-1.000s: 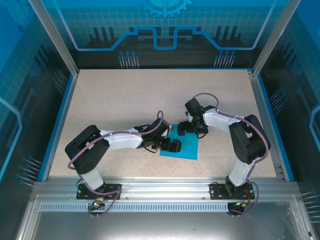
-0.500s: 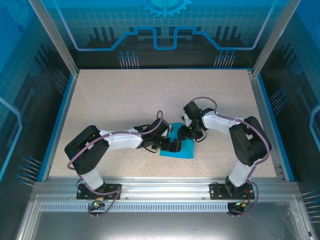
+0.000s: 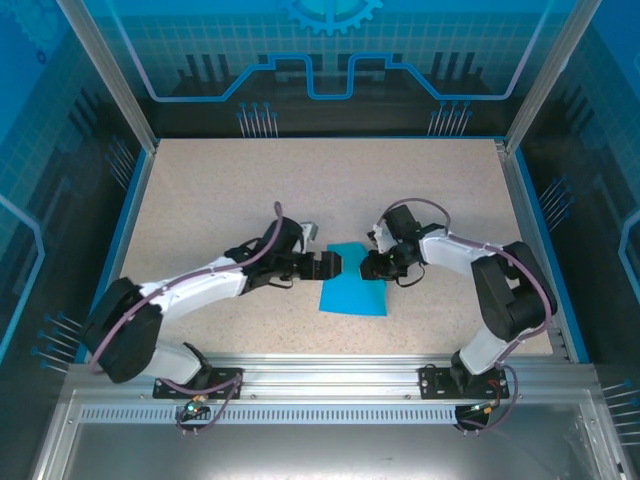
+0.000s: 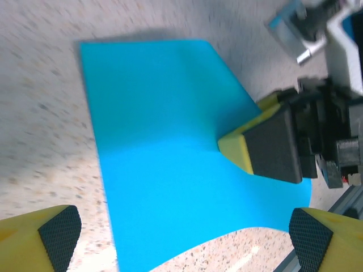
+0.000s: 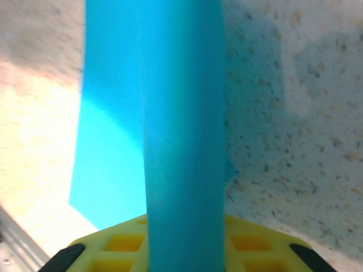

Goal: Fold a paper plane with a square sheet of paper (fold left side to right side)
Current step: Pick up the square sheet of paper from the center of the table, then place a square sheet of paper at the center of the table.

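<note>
A square sheet of paper [image 3: 352, 292], bright blue, lay on the speckled beige table [image 3: 220, 200] near its front edge, between the two arms and in front of both grippers. In the overhead view the left gripper [image 3: 333, 265] hovered just beside the sheet's far left corner, facing the right gripper [image 3: 370, 266], which sat at the sheet's far right edge.

From the left wrist camera, the sheet [image 4: 164, 164] lay mostly flat, its right side curling slightly upward. The left gripper's fingertips [image 4: 59, 233] stood far apart at the bottom corners of that view, spread wide with nothing between them. One yellow finger with a black pad [image 4: 266, 147] (belonging to the right gripper) pressed onto the paper's right edge.

From the right wrist camera, the sheet [image 5: 181, 113] ran as a raised blue band straight out from the yellow fingers [image 5: 249, 243], which were pinched onto its edge.
</note>
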